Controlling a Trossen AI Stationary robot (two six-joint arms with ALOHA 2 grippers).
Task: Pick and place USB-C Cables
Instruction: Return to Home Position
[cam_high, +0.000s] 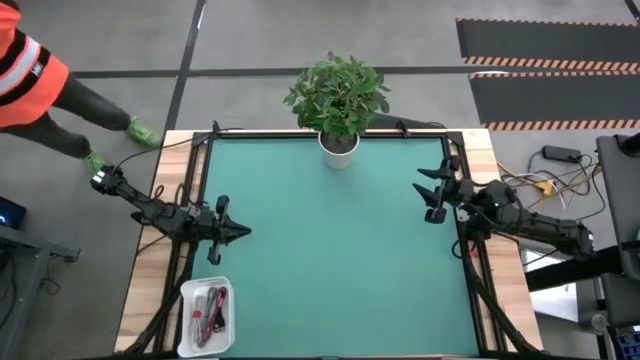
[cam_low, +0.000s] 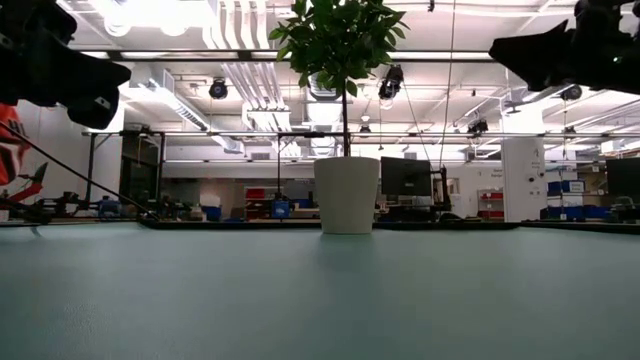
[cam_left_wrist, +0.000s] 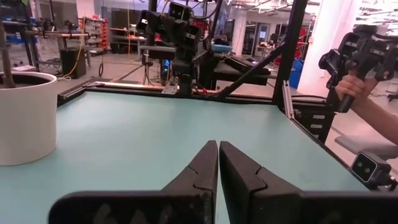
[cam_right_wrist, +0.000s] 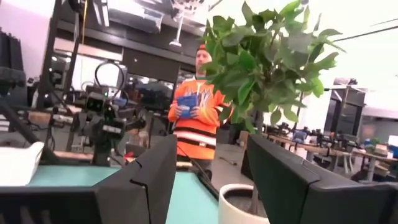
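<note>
Counter (cam_high: 330, 250): we see a green mat framed in wood, and the pot (cam_high: 339, 148) stands at the middle of its far edge.
Pot: white and upright, it holds a leafy plant (cam_high: 338, 92). In the low view the pot (cam_low: 347, 195) stands alone on the mat.
Bin (cam_high: 187, 318): a white tray at the counter's corner, well apart from the pot. It is on the edge opposite the pot, on the left arm's side, and it rests over the frame and the mat's edge.
Cables (cam_high: 208, 310): they lie in the bin, well apart from the pot. We make out red, pink, white and dark strands in one heap, but we cannot tell the bundles apart.
Left claw (cam_high: 240, 231): it hangs over the mat to the pot's left, between pot and bin, and points inward. In its wrist view the left claw (cam_left_wrist: 217, 155) has its fingers pressed together with nothing between them.
Right claw (cam_high: 426, 193): it hangs over the mat's edge to the pot's right, nearer the pot than the left claw is. In its wrist view the right claw (cam_right_wrist: 208, 149) has its fingers apart and holds nothing.
Person (cam_high: 25, 65): in an orange vest, on the floor beyond the counter, well to the pot's left.
Hand (cam_left_wrist: 354, 87): it grips a dark handle (cam_left_wrist: 367, 53) off the counter, on the pot's right side.
</note>
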